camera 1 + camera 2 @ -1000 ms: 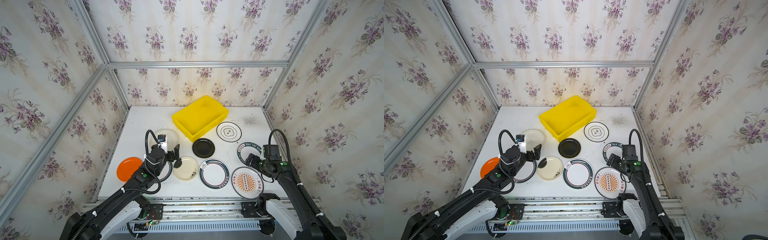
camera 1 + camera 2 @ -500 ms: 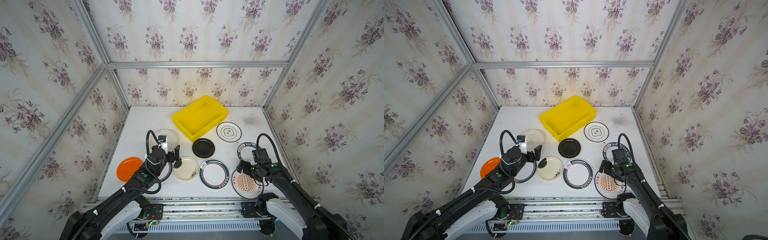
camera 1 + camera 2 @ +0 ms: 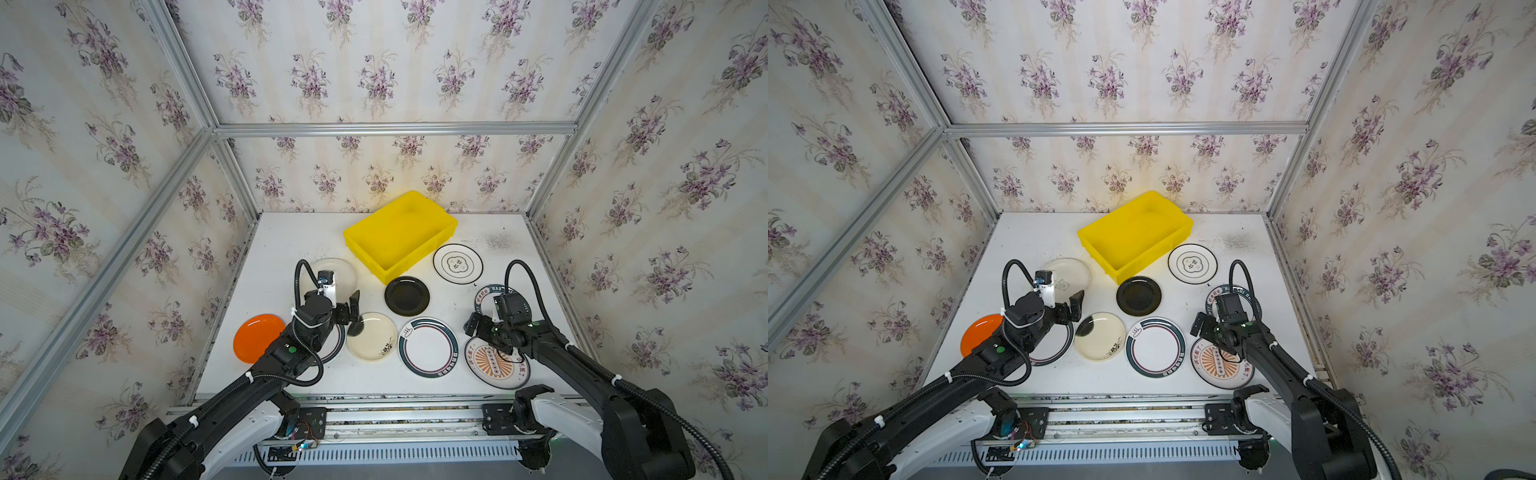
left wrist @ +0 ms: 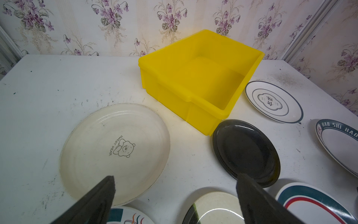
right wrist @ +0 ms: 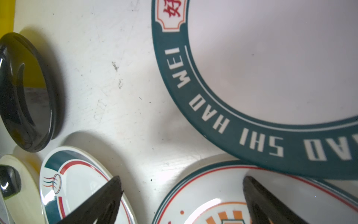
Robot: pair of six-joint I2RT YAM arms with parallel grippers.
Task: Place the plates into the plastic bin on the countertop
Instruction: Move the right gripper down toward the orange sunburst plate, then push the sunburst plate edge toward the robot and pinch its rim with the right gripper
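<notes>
Floral wallpaper (image 3: 374, 83) backs white tabletop (image 3: 291, 249): yellow bin (image 3: 401, 232) at back centre, plates (image 3: 428, 347) lying on tabletop before it. Your left fingers (image 4: 96, 199) spread wide, gripping nothing, hovering between cream bear plate (image 4: 116, 151) and black plate (image 4: 246, 151). Your right fingers (image 5: 100, 201) equally wide, empty, low over sunburst plate (image 5: 213, 194) rim.

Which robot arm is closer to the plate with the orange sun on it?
The right one. The right gripper, jaws open, hovers over the far edge of the sunburst plate. The left gripper is farther away, by the cream plate, with a green-rimmed plate between.
</notes>
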